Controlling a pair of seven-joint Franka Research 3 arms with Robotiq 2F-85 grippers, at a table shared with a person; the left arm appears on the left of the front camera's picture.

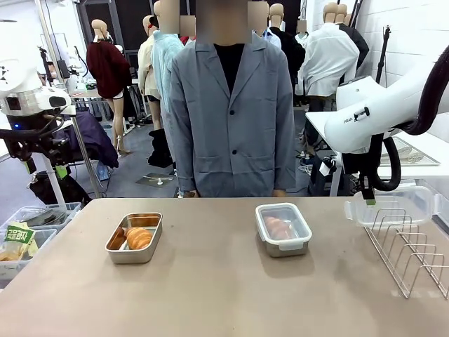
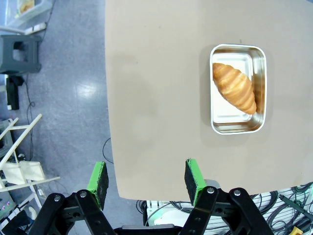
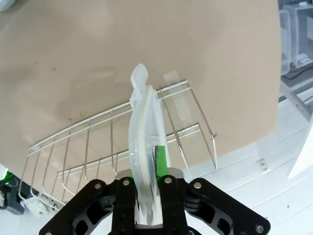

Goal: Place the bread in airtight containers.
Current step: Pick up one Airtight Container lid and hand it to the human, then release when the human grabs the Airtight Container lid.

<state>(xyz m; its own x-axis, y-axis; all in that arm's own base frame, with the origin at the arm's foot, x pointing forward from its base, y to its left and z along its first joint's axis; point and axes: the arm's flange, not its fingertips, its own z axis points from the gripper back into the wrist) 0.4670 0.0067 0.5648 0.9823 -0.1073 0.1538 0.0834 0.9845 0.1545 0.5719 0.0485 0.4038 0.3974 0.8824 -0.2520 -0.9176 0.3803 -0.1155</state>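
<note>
One clear lid point(image 3: 144, 147) between right gripper point(image 3: 146, 161) fingers

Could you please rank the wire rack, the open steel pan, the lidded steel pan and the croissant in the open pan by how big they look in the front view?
1. Wire rack, though it sits nearer the camera.
2. Open steel pan and lidded steel pan: they look alike, so no ranking.
3. Croissant.

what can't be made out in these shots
- Croissant in the closed container, front view: blurred by the clear lid on it.
- Right gripper, right wrist view: the lid it grips edge-on hides one pad.
- Wire rack, front view: cut off by the right edge.
- Left gripper, left wrist view: open over the table edge; its height can't be judged.
</note>
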